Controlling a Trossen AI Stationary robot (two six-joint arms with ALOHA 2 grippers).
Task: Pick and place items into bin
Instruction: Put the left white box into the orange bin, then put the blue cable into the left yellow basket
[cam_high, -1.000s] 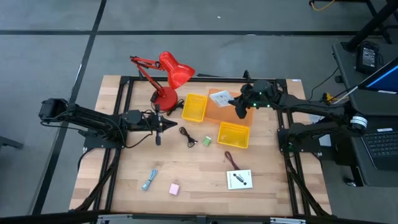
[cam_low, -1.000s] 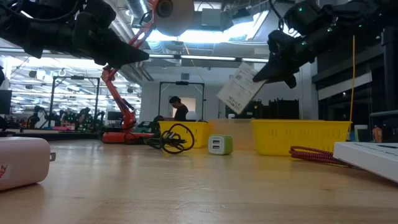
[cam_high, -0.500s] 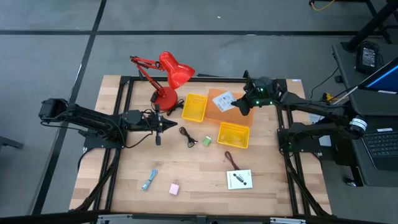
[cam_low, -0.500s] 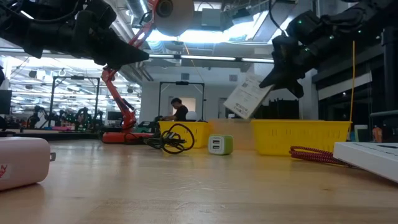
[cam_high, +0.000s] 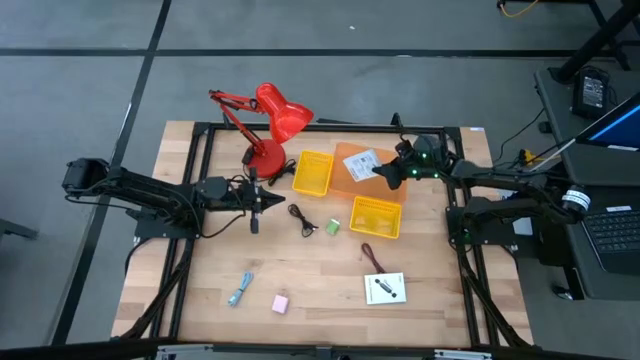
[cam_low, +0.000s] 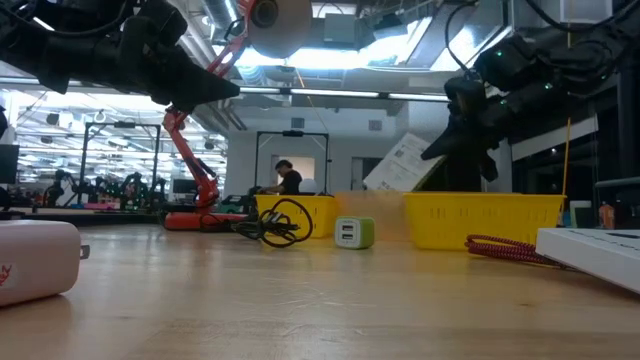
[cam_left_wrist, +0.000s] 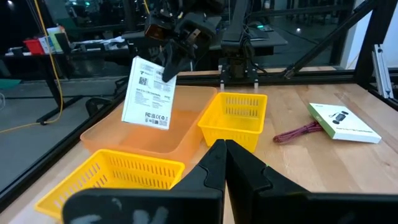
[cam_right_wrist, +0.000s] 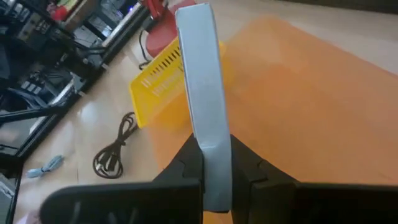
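Observation:
My right gripper (cam_high: 392, 172) is shut on a white card with black print (cam_high: 360, 163) and holds it over the orange bin (cam_high: 352, 186). In the left wrist view the card (cam_left_wrist: 149, 93) hangs above the bin (cam_left_wrist: 155, 134). My left gripper (cam_high: 255, 202) is shut on nothing, above the table beside the lamp base. On the table lie a black cable (cam_high: 303, 218), a green block (cam_high: 332, 228), a maroon cord (cam_high: 372, 258), a second white card (cam_high: 385, 288), a bluish-grey bundled cable and a pink block (cam_high: 281, 303). My right gripper pinches the card's end nearest the table's right edge (cam_right_wrist: 211, 149) between its two fingers (cam_right_wrist: 186, 165). The fingers come from the table's right side, slanting down. The card (cam_low: 400, 165) sticks out from them tilted, clear of the bin below.
Two yellow baskets (cam_high: 313, 172) (cam_high: 376, 216) flank the orange bin. A red desk lamp (cam_high: 270, 125) stands at the far left of the bins. A black frame rail runs round the table (cam_high: 190, 290). A person (cam_low: 288, 175) shows far off in the room.
My right gripper has sunk toward the orange bin and rolled, still shut on the card. The card has come down with it and now lies flatter, closer above the bin.

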